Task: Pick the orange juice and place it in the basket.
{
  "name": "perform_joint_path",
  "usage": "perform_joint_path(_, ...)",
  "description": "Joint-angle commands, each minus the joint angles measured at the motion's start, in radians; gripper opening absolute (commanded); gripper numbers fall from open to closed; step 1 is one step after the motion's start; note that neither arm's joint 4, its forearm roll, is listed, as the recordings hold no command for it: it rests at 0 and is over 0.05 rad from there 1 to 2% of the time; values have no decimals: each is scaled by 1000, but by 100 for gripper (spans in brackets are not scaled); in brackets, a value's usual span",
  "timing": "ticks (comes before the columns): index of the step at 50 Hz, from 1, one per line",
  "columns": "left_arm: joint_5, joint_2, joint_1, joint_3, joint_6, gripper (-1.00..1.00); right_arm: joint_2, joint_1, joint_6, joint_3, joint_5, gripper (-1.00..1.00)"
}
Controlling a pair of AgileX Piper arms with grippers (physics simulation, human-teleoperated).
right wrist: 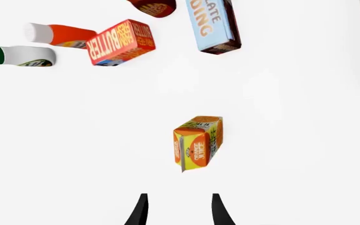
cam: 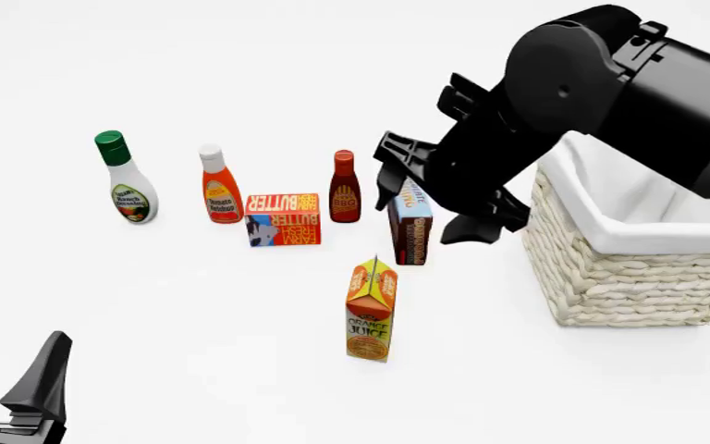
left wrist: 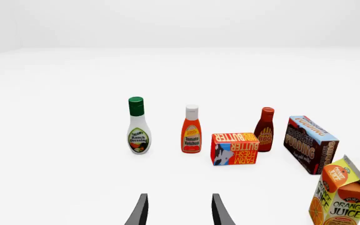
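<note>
A: Which step is this?

B: The approach. The right claw [right wrist: 177,211] hangs open and empty above the orange juice [cam: 372,310], which stands upright on the table [cam: 207,314], left of the basket [cam: 632,268].

A: And next?

B: Probably lowering to straddle the carton. The left claw [cam: 10,365] is open too, idle.

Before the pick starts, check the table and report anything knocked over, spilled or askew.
The butter box is upside down. The orange juice stands upright, apart from the basket. The ranch dressing, ketchup, BBQ sauce and pudding box all look upright, intact and unspilled.
</note>
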Motion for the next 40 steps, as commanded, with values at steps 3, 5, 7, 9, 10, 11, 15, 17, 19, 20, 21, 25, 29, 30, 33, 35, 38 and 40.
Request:
perform_joint_path(3,0,0,0,0,0,100,67,2,-8,-69,48,100)
perform_joint_path(5,0,0,0,0,0,100,78,-1,-14,-81,55,100)
perform_joint_path(7,0,0,0,0,0,100,91,-5,-21,-90,58,100)
perform_joint_path(9,0,0,0,0,0,100,103,-5,-23,-94,58,100)
perform_joint_path(10,0,0,0,0,0,100,109,-11,-30,-97,58,100)
perform_joint_path(11,0,0,0,0,0,100,116,-12,-34,-100,57,100)
perform_joint_path(15,0,0,0,0,0,100,134,-15,-41,-104,58,100)
perform_joint_path(17,0,0,0,0,0,100,139,-9,-36,-102,58,100)
perform_joint_path(19,0,0,0,0,0,100,145,-6,-34,-105,58,100)
perform_joint_path(20,0,0,0,0,0,100,150,-7,-36,-104,58,100)
perform_joint_path(21,0,0,0,0,0,100,151,-2,-31,-105,58,100)
perform_joint_path(25,0,0,0,0,0,100,162,0,-32,-98,58,100)
perform_joint_path(29,0,0,0,0,0,100,170,3,-32,-94,58,100)
perform_joint_path(30,0,0,0,0,0,100,171,3,-33,-95,58,100)
perform_joint_path(33,0,0,0,0,0,100,175,10,-29,-95,58,100)
perform_joint_path(35,0,0,0,0,0,100,178,-1,-41,-91,58,100)
perform_joint_path(38,0,0,0,0,0,100,179,8,-31,-83,58,100)
perform_joint_path(40,0,0,0,0,0,100,181,8,-31,-83,58,100)
